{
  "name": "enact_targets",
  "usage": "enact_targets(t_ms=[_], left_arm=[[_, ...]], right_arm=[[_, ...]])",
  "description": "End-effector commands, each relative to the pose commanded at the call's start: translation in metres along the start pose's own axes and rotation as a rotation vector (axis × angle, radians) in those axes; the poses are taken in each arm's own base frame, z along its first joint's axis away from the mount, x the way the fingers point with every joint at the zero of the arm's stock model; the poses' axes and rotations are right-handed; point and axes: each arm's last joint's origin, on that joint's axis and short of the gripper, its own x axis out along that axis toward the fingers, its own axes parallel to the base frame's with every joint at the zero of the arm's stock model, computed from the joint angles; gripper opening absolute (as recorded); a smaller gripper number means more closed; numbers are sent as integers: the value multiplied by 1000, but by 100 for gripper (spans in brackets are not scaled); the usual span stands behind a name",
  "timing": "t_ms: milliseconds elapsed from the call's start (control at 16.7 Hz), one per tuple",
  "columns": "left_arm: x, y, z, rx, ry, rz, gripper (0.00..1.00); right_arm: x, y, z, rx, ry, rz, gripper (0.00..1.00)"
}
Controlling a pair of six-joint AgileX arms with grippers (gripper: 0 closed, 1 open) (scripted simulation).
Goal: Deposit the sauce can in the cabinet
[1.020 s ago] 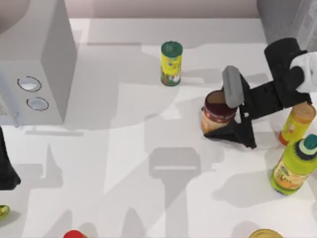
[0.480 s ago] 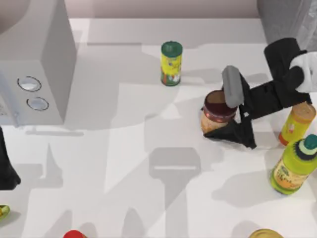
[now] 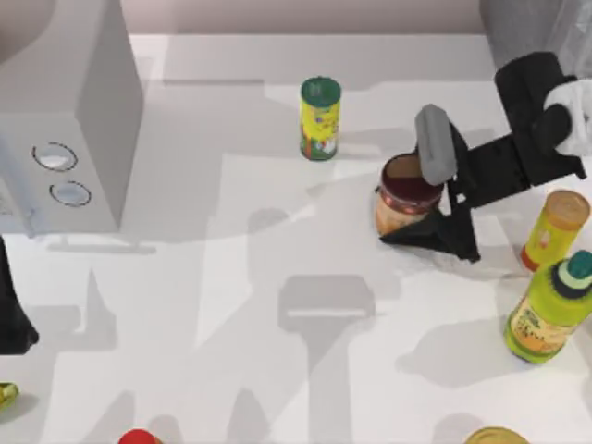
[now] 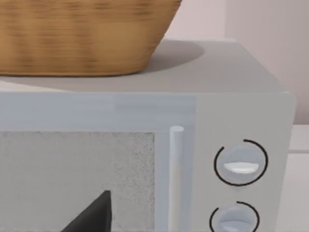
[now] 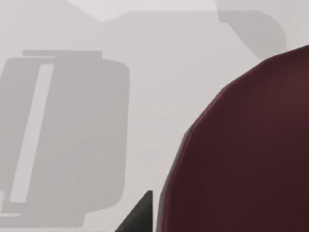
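A: Item one?
B: Squat sauce can [image 3: 405, 198], maroon top, orange-red label; toward the white table's [image 3: 277, 305] right edge, tilted. Its dark top [image 5: 241, 150] shows close in the right wrist view.
A: Held?
B: Right gripper [image 3: 435, 194] clamped on it, one finger on each side of it.
A: Neighbours?
B: Slim yellow can with green lid [image 3: 320, 118] nearer the far edge; yellow-orange bottle with orange cap [image 3: 555, 228] and green-capped yellow-green bottle [image 3: 549, 310] at the right edge.
A: Cabinet?
B: Grey speckled box [image 3: 532, 28], far right corner.
A: Remainder?
B: White two-knob box [image 3: 65, 129], woven basket [image 4: 82, 36] atop, left edge. Left arm [image 3: 11, 305] parked beside it; fingers, cannot tell.
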Motion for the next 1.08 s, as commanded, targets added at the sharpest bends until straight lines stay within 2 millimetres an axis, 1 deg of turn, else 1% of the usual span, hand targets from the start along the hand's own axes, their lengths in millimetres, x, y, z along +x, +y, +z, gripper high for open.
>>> enact_targets(t_ms=[420,540,720,780,840,1080], left_arm=[[0,0,0,0,0,0,100],[0,0,0,0,0,0,100],[0,0,0,0,0,0,100],[0,0,0,0,0,0,100],[0,0,0,0,0,0,100],[0,0,0,0,0,0,100]], right_arm=[[-35,-5,54,7,2,5,0],[-45,-2,67,30,8,20,0],[-67,2,98,18,5,12,0],[-72,3,104,14,4,8,0],[-74,4,106,13,5,5,0],[-72,3,105,16,5,9,0]])
